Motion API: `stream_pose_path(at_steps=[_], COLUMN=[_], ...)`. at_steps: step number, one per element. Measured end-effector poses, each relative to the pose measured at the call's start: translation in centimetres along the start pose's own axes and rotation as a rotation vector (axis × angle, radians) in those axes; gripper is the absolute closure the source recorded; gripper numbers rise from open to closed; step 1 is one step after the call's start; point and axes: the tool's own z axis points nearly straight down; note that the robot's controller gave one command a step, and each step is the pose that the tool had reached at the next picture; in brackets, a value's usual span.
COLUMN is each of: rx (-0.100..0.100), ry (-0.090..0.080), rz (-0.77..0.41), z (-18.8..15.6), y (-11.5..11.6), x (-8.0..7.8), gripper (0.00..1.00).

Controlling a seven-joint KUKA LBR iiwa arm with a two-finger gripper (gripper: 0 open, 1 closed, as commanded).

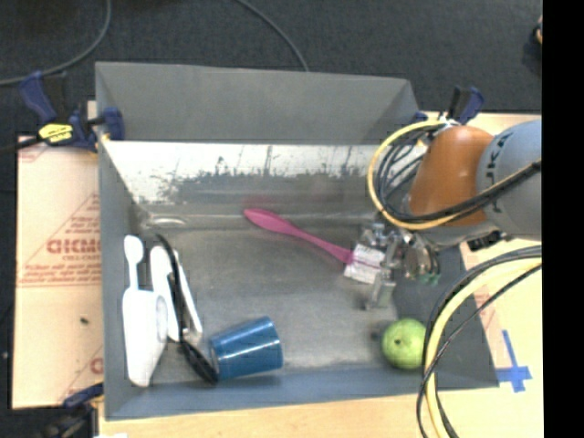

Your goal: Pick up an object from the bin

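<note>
Cup, blue, on its side against the near wall. Green apple in the near right corner. White utensil and black-handled tool lie together at left. Further in, I find the gripper low at mid-right, meeting one end of a pink spoon. The spoon is slim, smooth plastic, flat on the floor, its oval end toward the back wall. Whether the grip is open or closed, I cannot tell.
</note>
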Motion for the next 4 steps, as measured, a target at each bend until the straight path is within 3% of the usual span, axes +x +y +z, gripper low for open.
stream_pose_path(at_steps=[1,2,4], rx=[-0.001,0.001,0.001], ry=[-0.013,-0.003,-0.002], rz=[0.266,0.000,-0.001], z=[-0.2,-0.1,-0.4], y=[0.7,-0.1,-0.1], x=[-1.0,-0.1,0.0], gripper=[0.00,1.00,1.00])
